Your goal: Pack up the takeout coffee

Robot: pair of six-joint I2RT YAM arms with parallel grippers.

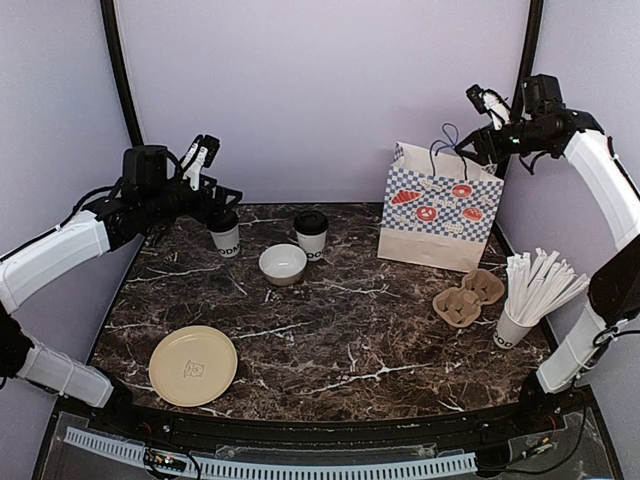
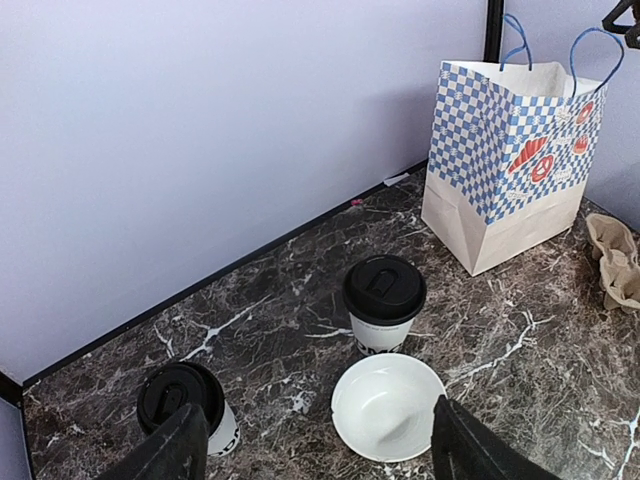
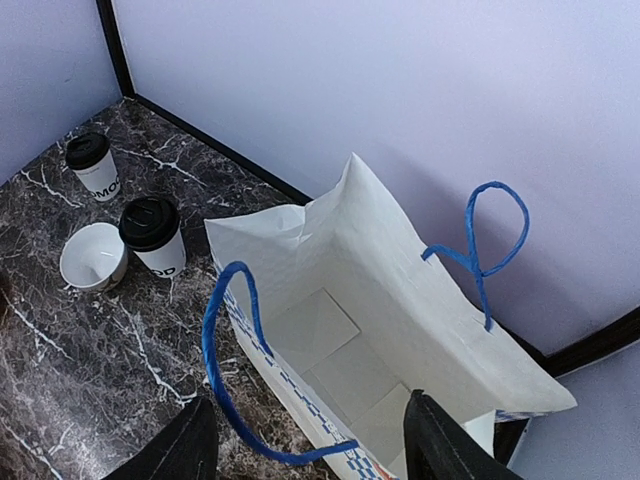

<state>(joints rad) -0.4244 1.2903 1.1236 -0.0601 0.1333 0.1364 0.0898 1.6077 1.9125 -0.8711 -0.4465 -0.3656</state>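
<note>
The left end effector (image 2: 315, 435) was released, its fingers wide apart and holding nothing. The nearer lidded cup (image 2: 180, 400) stood upright on the bench (image 2: 520, 330), touching in view the finger on the left and not between the two, so I judge a small sideways shift was needed before closing. The second lidded cup (image 2: 383, 300) stood further ahead. The right end effector (image 3: 312, 425), also released, hovered over the open paper bag (image 3: 400, 300), well apart from both cups.

A black-lidded white cup (image 2: 383, 300) stands mid-table (image 2: 300, 290), with a white bowl (image 2: 388, 408) just beside it. A second lidded cup (image 2: 172, 395) sits partly behind one finger of the left gripper (image 2: 318, 430), whose jaws are spread. A checkered paper bag (image 2: 510, 160) stands upright further off.
</note>
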